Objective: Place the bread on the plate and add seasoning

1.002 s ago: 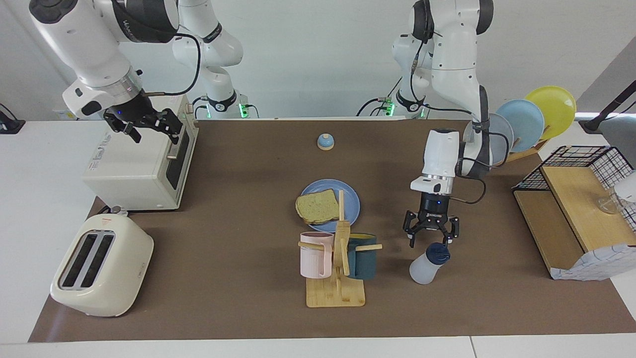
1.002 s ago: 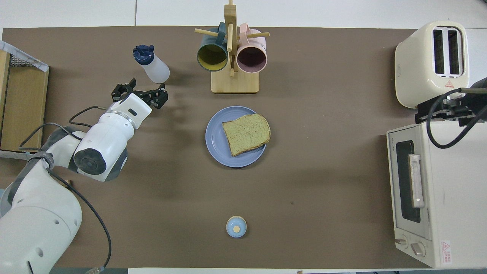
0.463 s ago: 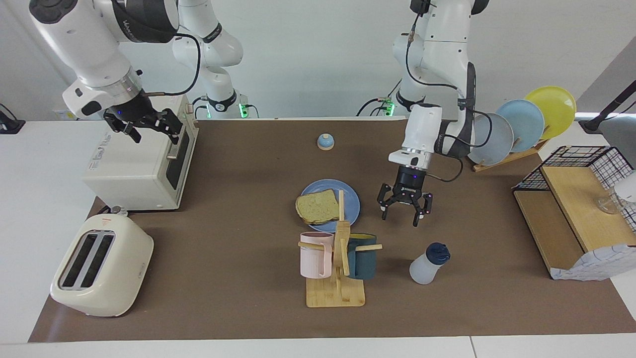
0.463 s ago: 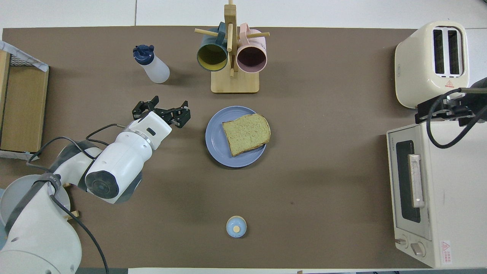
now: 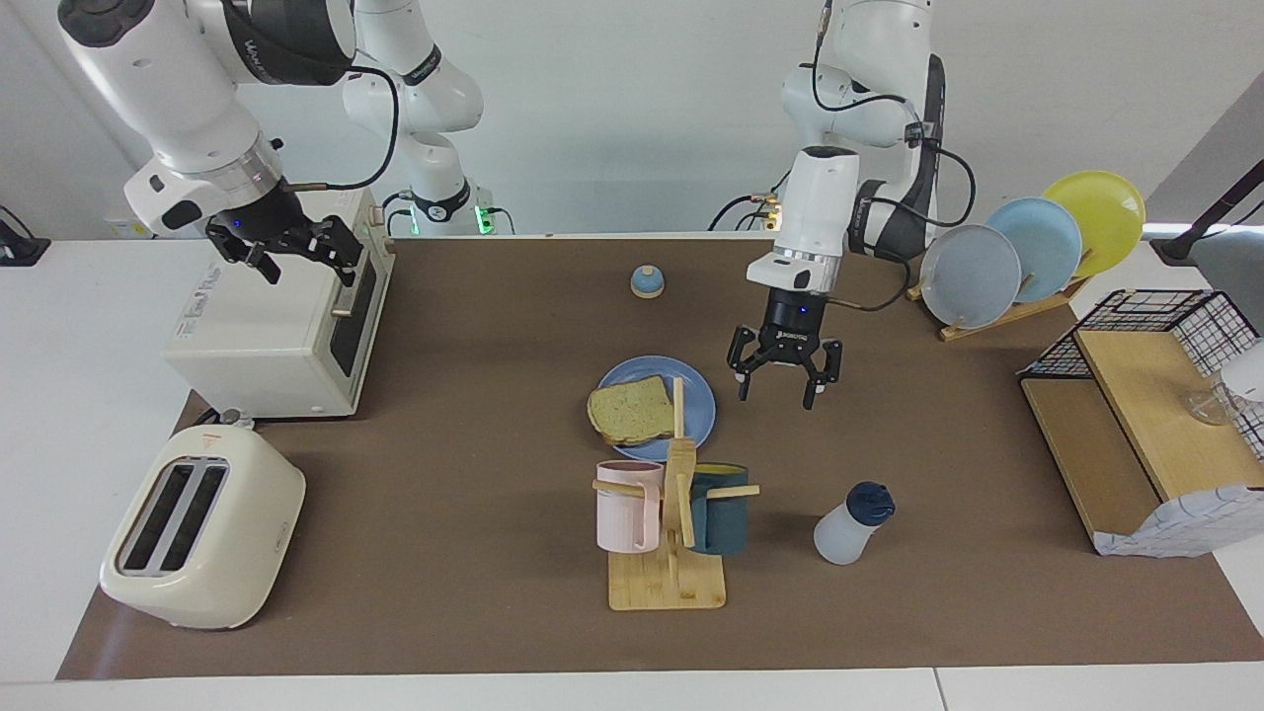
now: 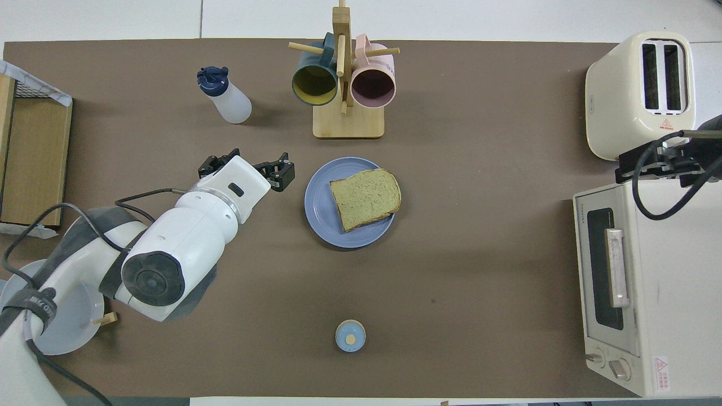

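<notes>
The bread slice [image 5: 632, 412] is lying on the blue plate [image 5: 699, 397]. The seasoning bottle [image 5: 851, 523] is standing untouched beside the mug rack [image 5: 677, 513]. The left gripper [image 5: 782, 373] is hanging over the bare surface [image 5: 474, 395] just beside the plate, fingers spread (grasping nothing). The right gripper [image 5: 291, 248] is waiting over the toaster oven [image 5: 267, 341], fingers released too.

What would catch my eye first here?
Probably the slice of bread lying on the blue plate mid-table. Beside it hangs the left pincer, open and empty, above the brown mat. The right pincer waits, open, over the toaster oven.
</notes>
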Available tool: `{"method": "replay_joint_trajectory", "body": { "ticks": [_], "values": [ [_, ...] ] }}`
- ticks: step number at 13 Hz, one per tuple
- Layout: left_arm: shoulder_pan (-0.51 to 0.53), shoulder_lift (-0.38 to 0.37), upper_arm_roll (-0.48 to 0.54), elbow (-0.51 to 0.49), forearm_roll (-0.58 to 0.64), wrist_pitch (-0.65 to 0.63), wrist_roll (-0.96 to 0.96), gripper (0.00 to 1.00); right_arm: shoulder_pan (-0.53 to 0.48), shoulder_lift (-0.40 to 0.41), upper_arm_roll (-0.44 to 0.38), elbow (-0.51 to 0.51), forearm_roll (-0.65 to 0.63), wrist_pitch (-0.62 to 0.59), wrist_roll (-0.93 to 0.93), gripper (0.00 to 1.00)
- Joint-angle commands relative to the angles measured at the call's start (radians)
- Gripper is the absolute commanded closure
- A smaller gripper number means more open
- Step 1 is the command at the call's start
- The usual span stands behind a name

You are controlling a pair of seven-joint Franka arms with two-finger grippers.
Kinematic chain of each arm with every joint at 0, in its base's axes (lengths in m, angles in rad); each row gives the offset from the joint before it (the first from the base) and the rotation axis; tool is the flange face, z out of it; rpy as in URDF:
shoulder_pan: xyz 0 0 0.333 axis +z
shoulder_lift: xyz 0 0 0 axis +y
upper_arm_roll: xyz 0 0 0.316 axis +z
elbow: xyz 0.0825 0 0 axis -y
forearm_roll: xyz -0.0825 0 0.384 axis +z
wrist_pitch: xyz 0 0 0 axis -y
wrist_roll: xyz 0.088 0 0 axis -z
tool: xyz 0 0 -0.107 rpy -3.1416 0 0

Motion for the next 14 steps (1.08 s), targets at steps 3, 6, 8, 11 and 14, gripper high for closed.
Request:
{"method": "replay_joint_trajectory", "body": {
  "ticks": [3,6,8,11,14],
  "values": [
    [-0.029,-0.072,-0.007,0.166,-0.074,-0.374,-0.003,0.0,-0.01,-0.019,0.003,-0.022,0.0,0.003,-0.02,0.0],
    [-0.022,-0.072,-0.004,0.308,-0.207,-0.564,0.113,0.0,-0.01,-0.019,0.003,-0.022,-0.002,0.003,-0.02,0.0],
    [-0.001,-0.072,0.013,0.409,-0.319,-0.719,0.28,0.0,-0.01,-0.019,0.003,-0.023,-0.002,0.003,-0.02,0.0],
    [0.105,-0.075,0.01,0.503,-0.381,-0.906,0.459,0.0,-0.01,-0.019,0.003,-0.022,-0.002,0.003,-0.02,0.0],
    [0.187,-0.077,0.01,0.555,-0.378,-1.079,0.629,0.0,-0.01,-0.019,0.003,-0.022,-0.002,0.003,-0.02,0.0]
  ]
}}
